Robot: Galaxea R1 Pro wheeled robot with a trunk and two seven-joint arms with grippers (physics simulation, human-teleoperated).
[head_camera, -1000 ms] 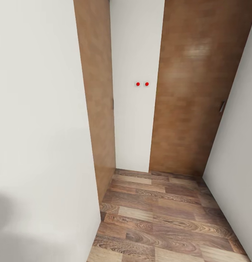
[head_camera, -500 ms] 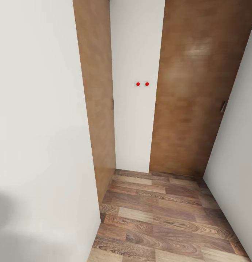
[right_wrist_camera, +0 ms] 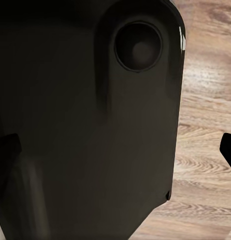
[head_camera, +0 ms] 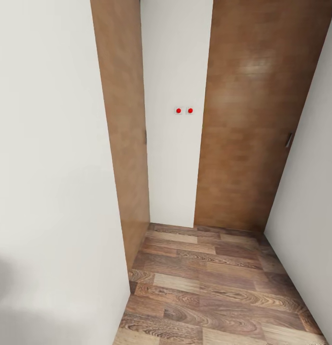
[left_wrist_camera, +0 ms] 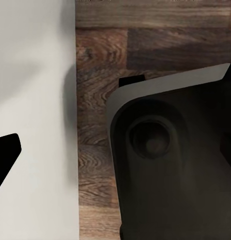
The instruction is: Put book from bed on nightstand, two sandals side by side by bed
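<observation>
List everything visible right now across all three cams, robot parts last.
Walls: white, on both sides of a narrow corridor and at its far end.
Wooden door panels: two, brown; a wide one right of the end wall, a narrower one left of it.
Door handles: two, small and grey, one at each panel's right edge.
Wall switches: two, small white plates with red dots, side by side on the end wall.
Floor: brown wood planks, running to the end wall; also seen in both wrist views.
Robot body: dark glossy shell, large in the left wrist view, beside the white wall; also in the right wrist view.
Gripper fingers: black tips at the edges of the wrist views; nothing between them.
</observation>
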